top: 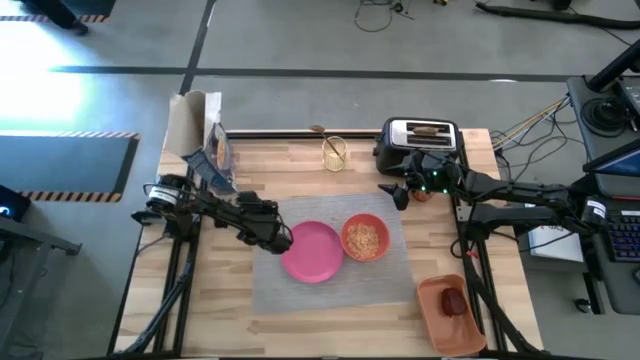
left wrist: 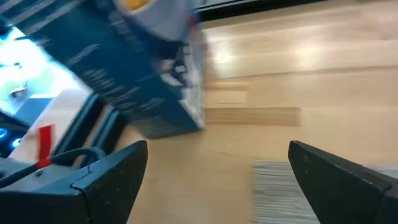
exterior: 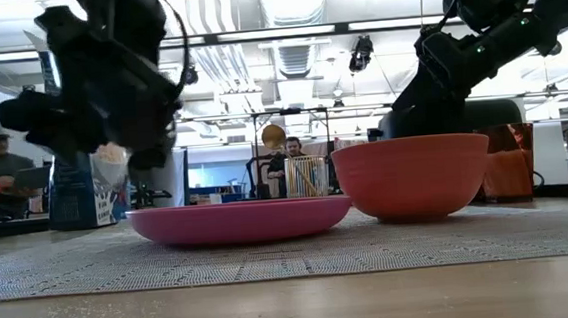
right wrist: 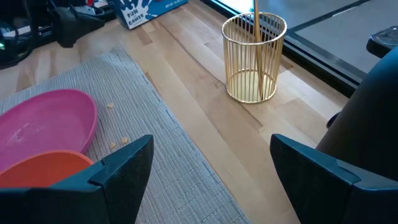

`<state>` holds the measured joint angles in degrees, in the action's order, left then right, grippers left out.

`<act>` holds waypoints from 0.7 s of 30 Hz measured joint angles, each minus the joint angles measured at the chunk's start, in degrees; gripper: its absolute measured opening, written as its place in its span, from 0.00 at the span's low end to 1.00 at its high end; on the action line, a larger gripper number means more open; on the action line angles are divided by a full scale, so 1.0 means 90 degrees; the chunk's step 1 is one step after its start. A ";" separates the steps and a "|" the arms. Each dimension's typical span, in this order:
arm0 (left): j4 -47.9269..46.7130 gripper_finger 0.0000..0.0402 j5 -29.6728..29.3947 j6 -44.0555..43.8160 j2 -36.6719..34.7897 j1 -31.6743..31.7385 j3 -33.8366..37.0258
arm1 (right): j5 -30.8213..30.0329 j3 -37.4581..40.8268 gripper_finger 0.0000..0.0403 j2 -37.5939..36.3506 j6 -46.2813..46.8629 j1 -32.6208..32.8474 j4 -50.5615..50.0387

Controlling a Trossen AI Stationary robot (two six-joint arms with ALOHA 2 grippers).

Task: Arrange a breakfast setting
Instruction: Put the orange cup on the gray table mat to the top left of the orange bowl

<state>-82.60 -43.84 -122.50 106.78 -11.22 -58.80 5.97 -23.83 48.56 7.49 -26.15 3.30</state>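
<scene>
The grey placemat (top: 330,285) lies mid-table. On it rest the pink plate (top: 312,252) and, to its right, the orange bowl (top: 365,238) with cereal. The toast slice (top: 428,128) stands in the toaster's slot. The thin wooden utensil (right wrist: 255,37) stands in a gold wire holder (top: 334,152). The red apple (top: 455,300) lies in the orange tray. My left gripper (top: 280,240) is open and empty near the placemat's far-left corner, and its own view (left wrist: 217,162) shows the gap. My right gripper (top: 400,192) is open and empty in front of the toaster; its own view (right wrist: 211,155) shows the gap. The small cup does not plainly show.
The black-and-silver toaster (top: 420,145) stands at the far right. A blue cereal box (top: 217,152) stands at the far left. The orange tray (top: 440,325) lies at the near right corner. Bare wood shows along the near edge, left of the tray.
</scene>
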 joint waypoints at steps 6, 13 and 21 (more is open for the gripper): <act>0.0292 0.90 -0.0540 0.1226 0.0000 0.0000 -0.0469 | -0.0001 0.0000 0.77 -0.0002 0.0000 0.0000 0.0001; 0.0661 0.89 -0.1553 0.3036 -0.0321 -0.0291 -0.1186 | -0.0001 0.0000 0.77 -0.0002 0.0000 0.0000 -0.0001; 0.2044 0.89 -0.1809 0.4353 -0.0830 -0.0853 -0.1065 | 0.0000 0.0001 0.77 0.0000 0.0000 0.0000 0.0001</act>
<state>-64.20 -60.11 -83.32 99.31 -18.90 -68.38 5.97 -23.82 48.55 7.49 -26.15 3.31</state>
